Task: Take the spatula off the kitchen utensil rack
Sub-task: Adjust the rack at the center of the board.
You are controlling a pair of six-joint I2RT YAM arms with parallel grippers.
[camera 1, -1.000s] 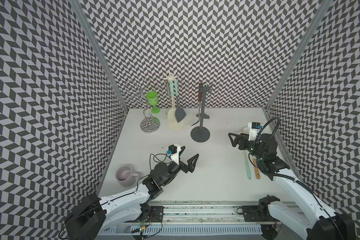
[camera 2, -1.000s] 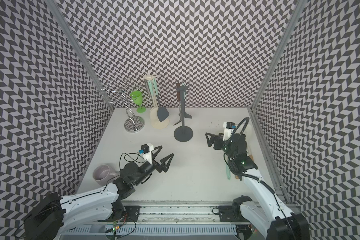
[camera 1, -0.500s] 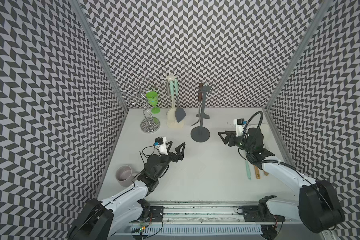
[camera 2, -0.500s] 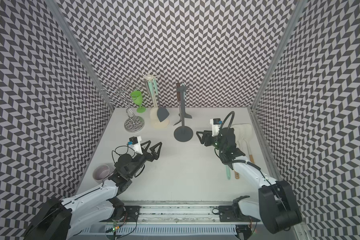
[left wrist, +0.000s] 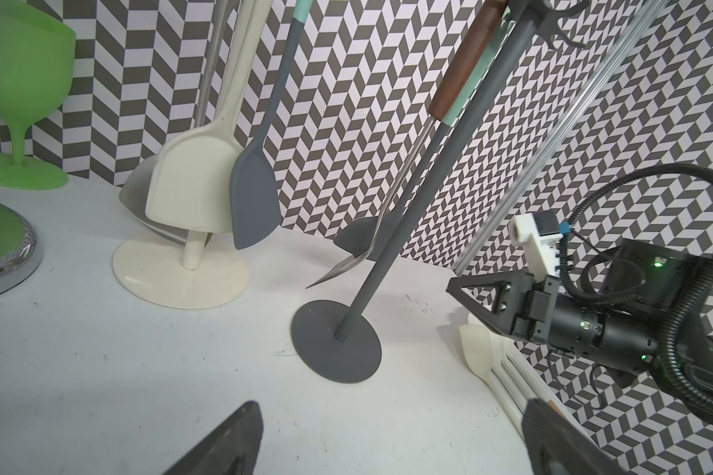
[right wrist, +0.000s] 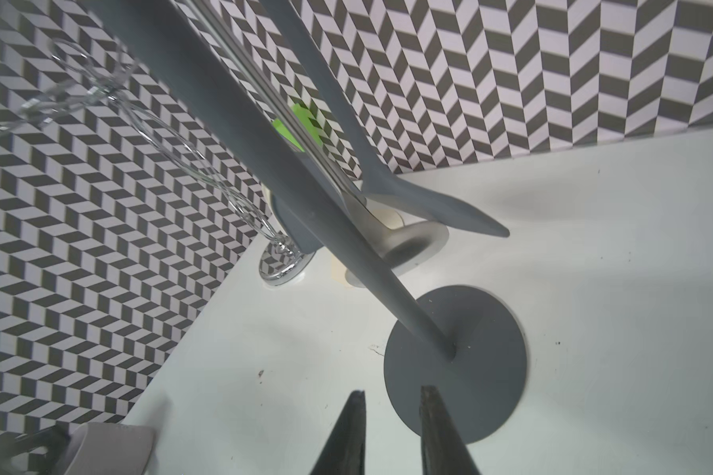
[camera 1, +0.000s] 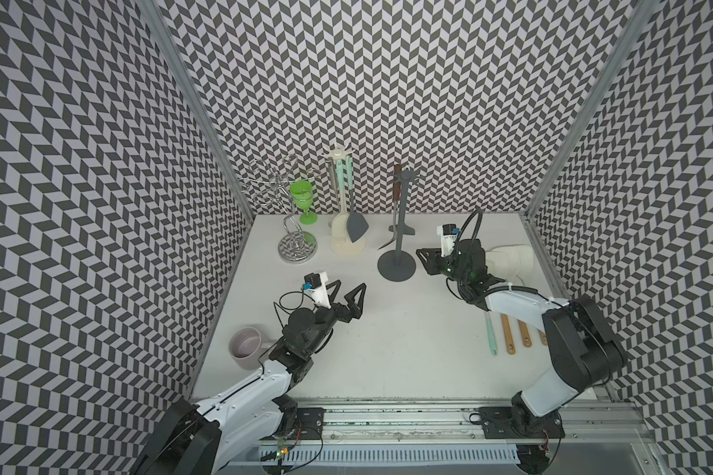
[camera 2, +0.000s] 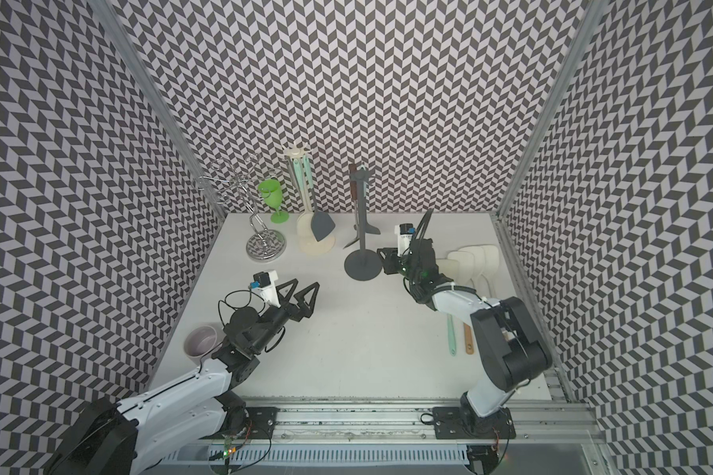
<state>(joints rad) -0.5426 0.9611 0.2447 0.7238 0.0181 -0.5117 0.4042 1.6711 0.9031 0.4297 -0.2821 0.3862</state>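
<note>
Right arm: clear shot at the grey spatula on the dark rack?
Probably yes. The right gripper sits low beside the dark rack's base, nothing between. The grey spatula hangs behind the pole, so it must rise and open first.

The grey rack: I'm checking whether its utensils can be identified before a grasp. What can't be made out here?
- Grey rack top hooks: cut off by the frame edge in the right wrist view.
- Brown-handled utensil: too small in both top views; its head is partly behind the pole in the right wrist view.
- Loose utensils on the table: partly hidden by the right arm.
</note>
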